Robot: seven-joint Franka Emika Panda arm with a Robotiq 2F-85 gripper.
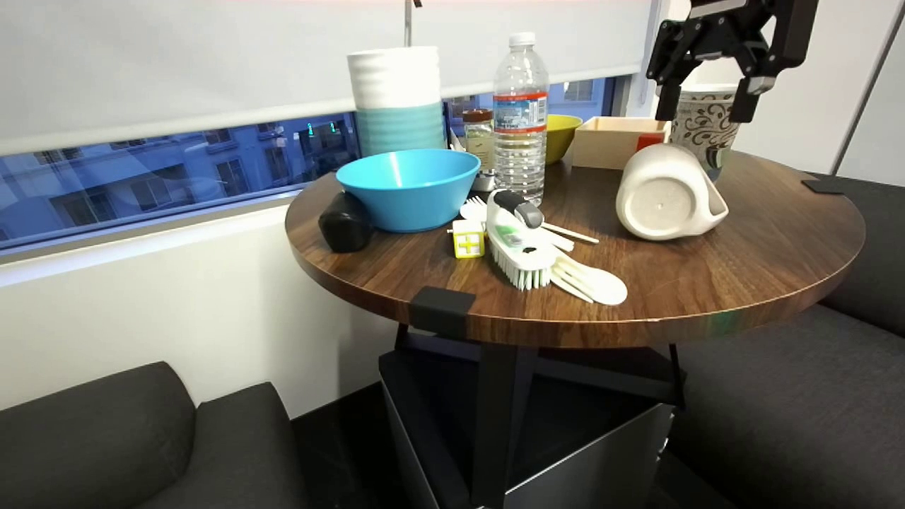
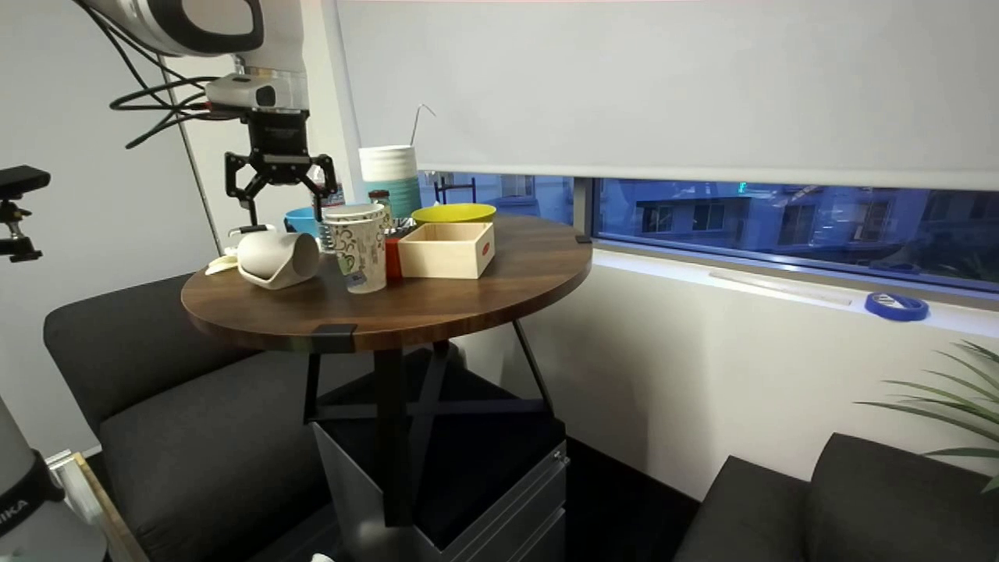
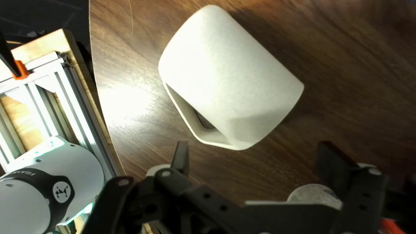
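Observation:
A cream mug [image 3: 227,78] lies on its side on the round wooden table [image 1: 792,233], its handle toward the lower left in the wrist view. Both exterior views show the mug [image 1: 657,191] [image 2: 273,257] resting below my gripper [image 1: 704,104] [image 2: 286,215]. With its fingers spread wide, the gripper [image 3: 253,149] is open and has only bare table showing between them. Nearby stands a patterned paper cup [image 2: 363,254], upright; part of the cup [image 1: 700,131] is hidden behind the fingers in an exterior view. A pale round shape at the bottom of the wrist view is partly covered by the gripper.
A wooden box [image 2: 445,251] and yellow bowl [image 2: 454,213] sit beyond the cup. Farther along are a water bottle [image 1: 521,155], blue bowl [image 1: 410,187], tall white-and-teal container [image 1: 399,106], scrub brush [image 1: 520,244], pale utensils [image 1: 601,285] and a black object [image 1: 345,223].

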